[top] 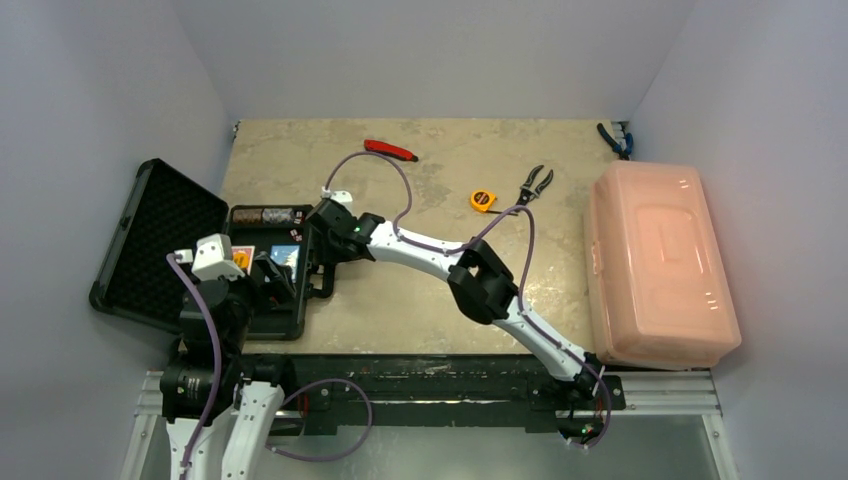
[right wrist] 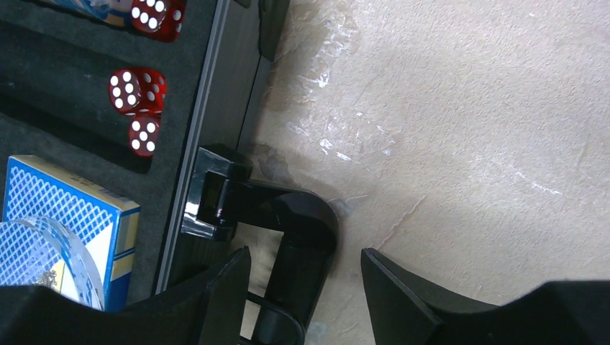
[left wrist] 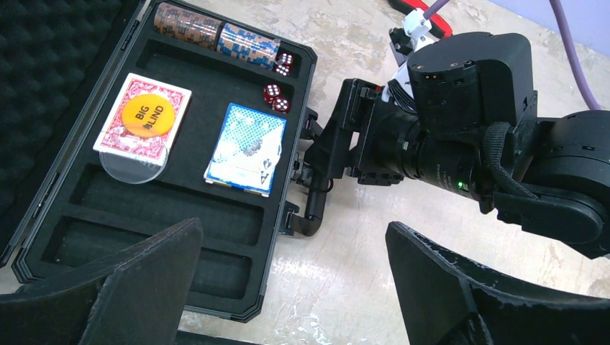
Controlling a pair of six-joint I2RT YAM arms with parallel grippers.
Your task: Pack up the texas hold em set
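Note:
The black case (top: 150,240) lies open at the table's left, its foam tray (left wrist: 180,208) facing up. The tray holds two chip rolls (left wrist: 216,34), a red deck (left wrist: 126,136) with an orange "BIG BLIND" disc (left wrist: 147,115), a clear disc (left wrist: 133,167), a blue deck (left wrist: 244,147) and red dice (left wrist: 275,97). My right gripper (right wrist: 306,287) is open, and its fingers straddle the case handle (right wrist: 302,237) at the tray's right edge. My left gripper (left wrist: 295,237) is open and empty above the tray's near right corner.
A red-handled tool (top: 390,150), a yellow tape measure (top: 483,199) and black pliers (top: 535,184) lie at the back of the table. Blue pliers (top: 614,139) are in the far right corner. A large pink translucent box (top: 660,260) stands at the right. Walls enclose three sides.

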